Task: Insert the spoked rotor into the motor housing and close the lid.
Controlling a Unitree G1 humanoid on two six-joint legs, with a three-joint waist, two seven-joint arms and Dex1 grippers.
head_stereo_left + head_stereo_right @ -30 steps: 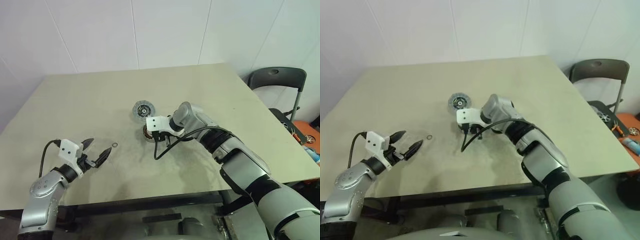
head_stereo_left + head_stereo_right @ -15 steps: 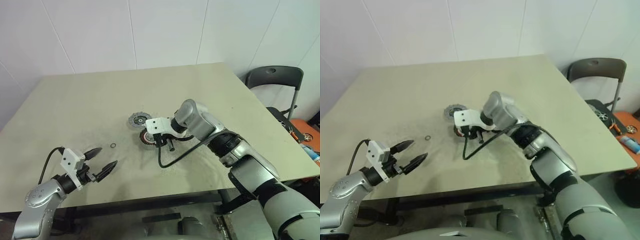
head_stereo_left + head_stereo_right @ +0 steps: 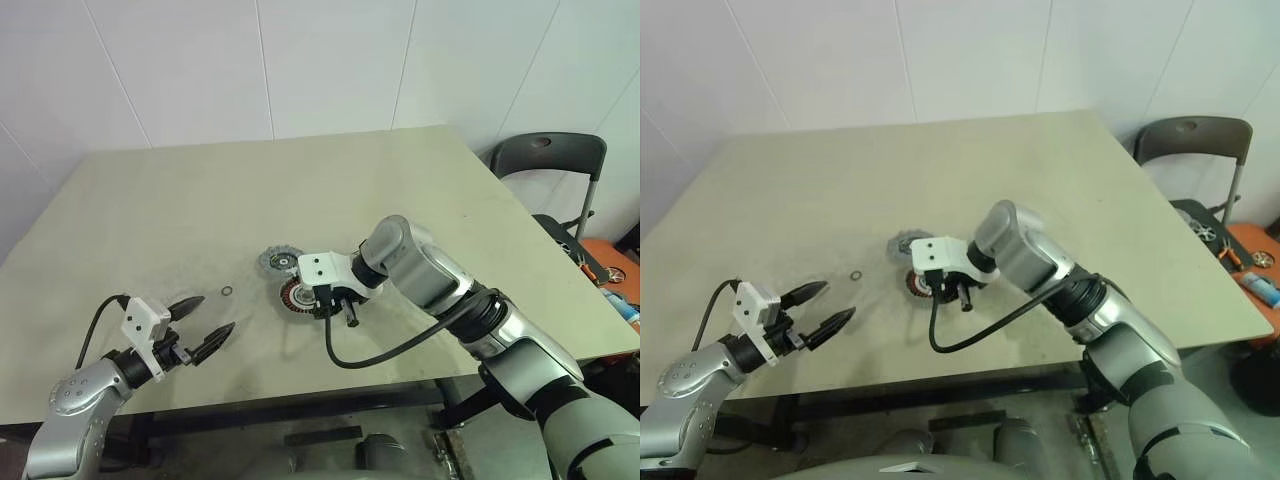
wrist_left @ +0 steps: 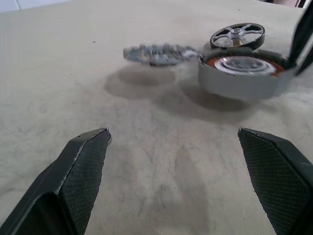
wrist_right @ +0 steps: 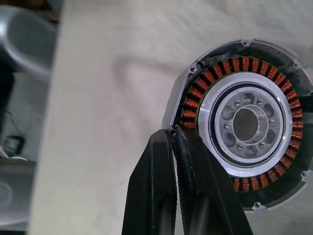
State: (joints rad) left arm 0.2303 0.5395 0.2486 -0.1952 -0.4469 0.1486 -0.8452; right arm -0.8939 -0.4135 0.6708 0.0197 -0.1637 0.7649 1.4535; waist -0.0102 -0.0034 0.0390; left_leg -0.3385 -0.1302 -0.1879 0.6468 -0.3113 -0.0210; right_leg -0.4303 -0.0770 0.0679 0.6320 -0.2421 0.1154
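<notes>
A: Where is the right arm?

B: It reaches in from the right and bends across the middle of the tabletop (image 3: pixel 150 200), wrist turned so the right pincer (image 3: pixel 340 312) points steeply down and toward the robot's left. Its two black fingers (image 5: pixel 171 196) are closed on the thin rim of the motor housing, holding it. In the right wrist view the tips sit at the silver rim of the motor housing (image 5: pixel 244 125), at its outer edge.

A: And the housing itself?

B: It is held a little above the tabletop near the middle, open face up, its ring of copper windings around a silver centre plainly showing. Nothing lies inside it.

A: The other parts?

B: The spoked rotor (image 4: pixel 237 35) shows in the left wrist view, black rim and silver spokes, just behind the housing. The lid (image 3: pixel 278 261) hangs above the tabletop just beside the housing, on its left and a little farther from the robot. A tiny loose ring (image 3: pixel 227 292) rests on the tabletop, to the lid's left, nearer the robot.

A: The left arm?

B: Low near the front left edge of the tabletop, forearm angled inward. The left pincer (image 3: pixel 200 328) points roughly level toward the housing, fingers spread wide, empty, well apart from all the parts.
</notes>
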